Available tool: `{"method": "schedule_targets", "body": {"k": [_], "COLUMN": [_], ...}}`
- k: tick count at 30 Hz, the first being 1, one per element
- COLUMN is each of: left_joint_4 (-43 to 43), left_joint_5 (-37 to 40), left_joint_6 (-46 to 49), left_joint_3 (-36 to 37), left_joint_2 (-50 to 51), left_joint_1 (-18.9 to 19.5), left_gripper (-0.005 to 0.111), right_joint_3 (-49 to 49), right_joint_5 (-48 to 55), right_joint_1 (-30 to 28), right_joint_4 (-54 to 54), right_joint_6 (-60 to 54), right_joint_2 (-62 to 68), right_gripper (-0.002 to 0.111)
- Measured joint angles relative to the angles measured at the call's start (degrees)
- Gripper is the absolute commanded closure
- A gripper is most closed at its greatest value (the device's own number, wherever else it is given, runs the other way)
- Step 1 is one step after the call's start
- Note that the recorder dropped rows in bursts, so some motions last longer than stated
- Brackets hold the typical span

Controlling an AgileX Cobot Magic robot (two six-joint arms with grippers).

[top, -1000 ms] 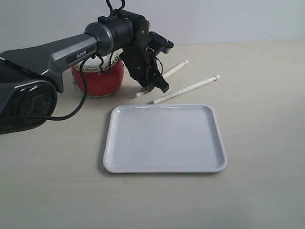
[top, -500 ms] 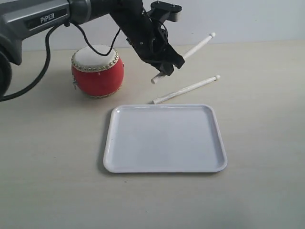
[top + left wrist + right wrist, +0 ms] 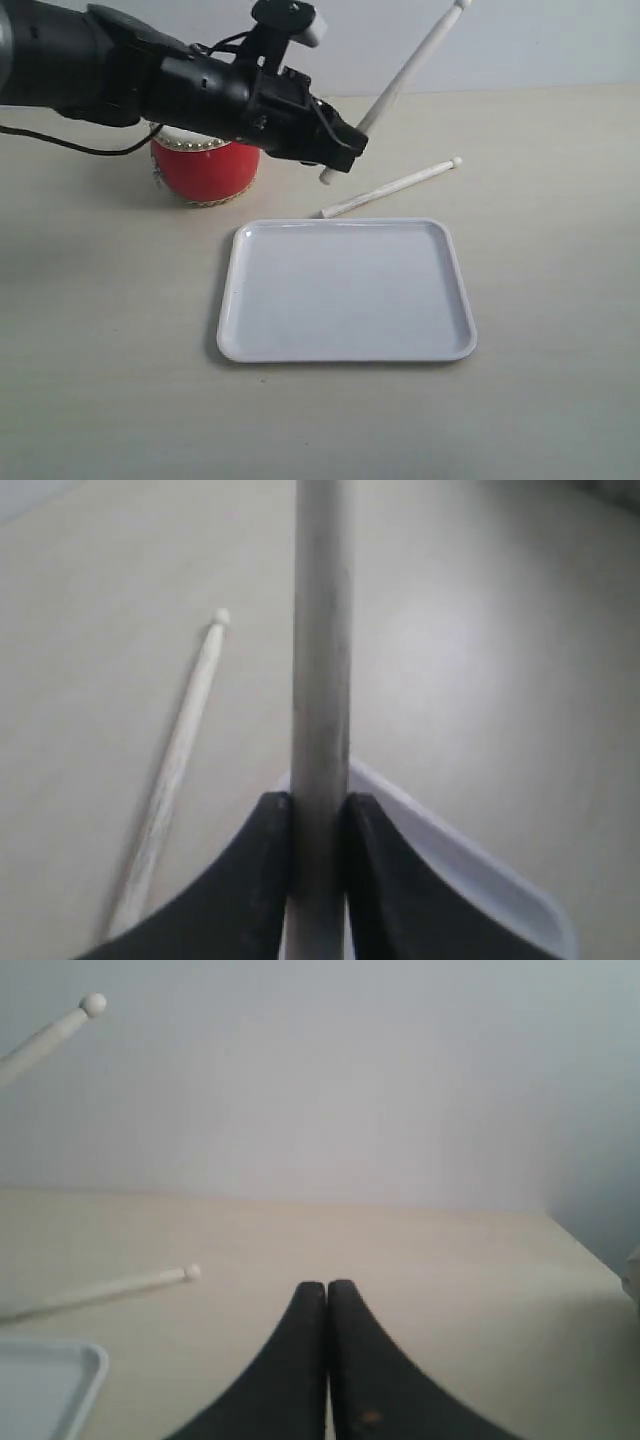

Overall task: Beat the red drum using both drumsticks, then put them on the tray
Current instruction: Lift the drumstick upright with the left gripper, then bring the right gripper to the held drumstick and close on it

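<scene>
left arm casing (image 3: 110,65): dark, no lettering legible
red drum (image 3: 205,172): no text readable
tray (image 3: 340,357): plain white, no label or mark readable
held drumstick (image 3: 400,85): no print readable
lying drumstick (image 3: 390,188): no print readable
wrist views: nothing readable

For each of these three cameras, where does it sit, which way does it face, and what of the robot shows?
Exterior: off the arms, raised, looking down across the table at tray, red drum and lying drumstick; shows the left arm, left gripper clamping the raised drumstick.
Left wrist: on the left arm, looking along its jaws past the clamped stick.
Right wrist: on the right arm, facing level toward the wall; shut right gripper shows.
Shared: all three catch the tray and both drumsticks.
</scene>
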Motion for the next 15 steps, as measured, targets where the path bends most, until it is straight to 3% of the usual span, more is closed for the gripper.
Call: {"method": "schedule_targets", "body": {"k": [3, 6, 10, 15], "left_joint_4": [-10.6, -14.2, -15.1, -15.4], "left_joint_5": [10.5, 20.6, 23.8, 27.3], "left_joint_6": [8.8, 12.4, 15.5, 19.1], "left_joint_3": [2.1, 3.1, 3.6, 3.8], "left_joint_2": [-1.3, -1.4, -1.4, -1.4], "left_joint_1": [2.9, 5.5, 7.3, 7.6], "left_gripper": [0.107, 0.107, 0.107, 0.107], "right_joint_3": [0.0, 0.0, 0.0, -1.5], "right_joint_5": [-6.4, -10.9, -15.8, -23.3], "right_joint_1": [0.0, 0.0, 0.0, 0.0], "right_joint_4": [4.7, 10.5, 16.6, 13.5], "right_joint_6": [2.5, 5.5, 11.1, 17.9], "right_joint_2": [0.0, 0.0, 0.0, 0.7], "right_gripper": [0.108, 0.108, 0.108, 0.108]}}
